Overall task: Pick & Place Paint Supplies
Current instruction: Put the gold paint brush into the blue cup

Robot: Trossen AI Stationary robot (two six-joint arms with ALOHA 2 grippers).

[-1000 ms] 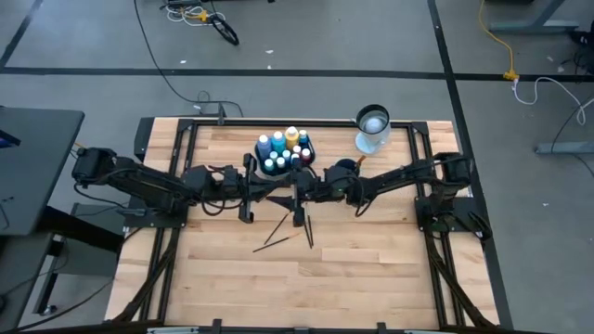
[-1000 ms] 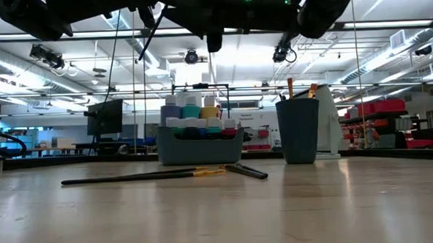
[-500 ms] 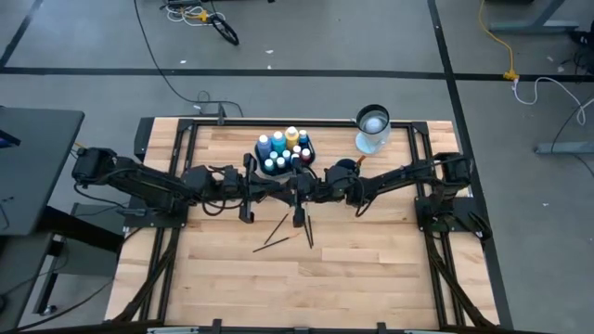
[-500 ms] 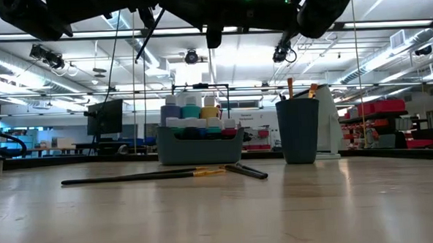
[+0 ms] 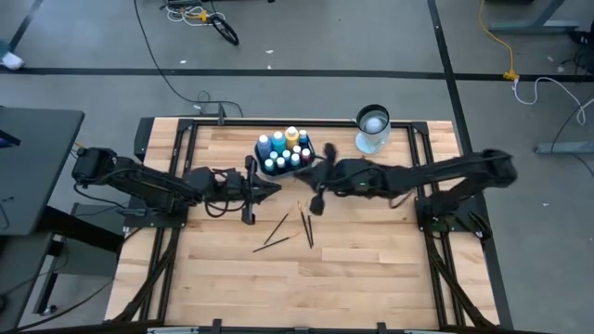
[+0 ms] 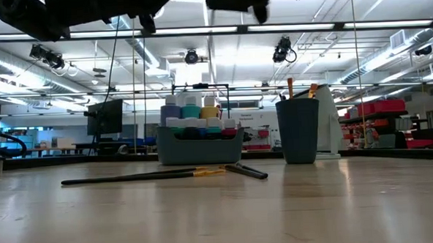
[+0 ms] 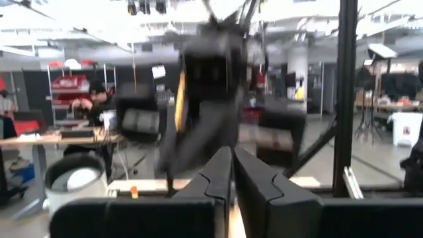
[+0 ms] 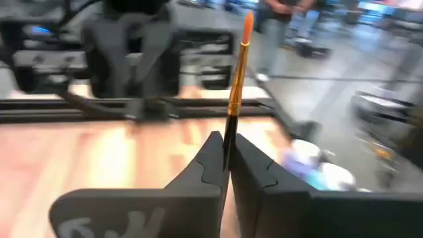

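Observation:
Paint bottles (image 5: 286, 153) stand in the teal tray (image 6: 201, 145) at the far middle of the table. Loose brushes (image 5: 306, 230) lie flat on the wood in front of it, also seen in the low view (image 6: 142, 176). More brushes (image 6: 289, 85) stick up out of the dark blue cup (image 6: 299, 130). My right gripper (image 5: 317, 195) hangs blurred above the table's middle, shut on an orange-tipped brush (image 8: 236, 73). My left gripper (image 5: 275, 186) is just to its left, high over the wood. Its fingers (image 7: 218, 175) are together with nothing between them. My right gripper pinches the brush's dark handle (image 8: 229, 140) between its two fingers. The brush lies along the fingers, and its orange end (image 8: 246, 23) reaches out well past the fingertips. The brush is lifted clear of the table.
A clear jar (image 5: 372, 128) stands at the far right, beyond the cup. Bare wood (image 5: 371, 269) stretches over the table's near half. Black frame rails (image 5: 162, 269) run along both sides of the table.
My right gripper has risen and swung toward the table's right, away from my left gripper, its arm now blurred with motion. The brush that slanted below my left gripper is gone from there and now stands in my right gripper.

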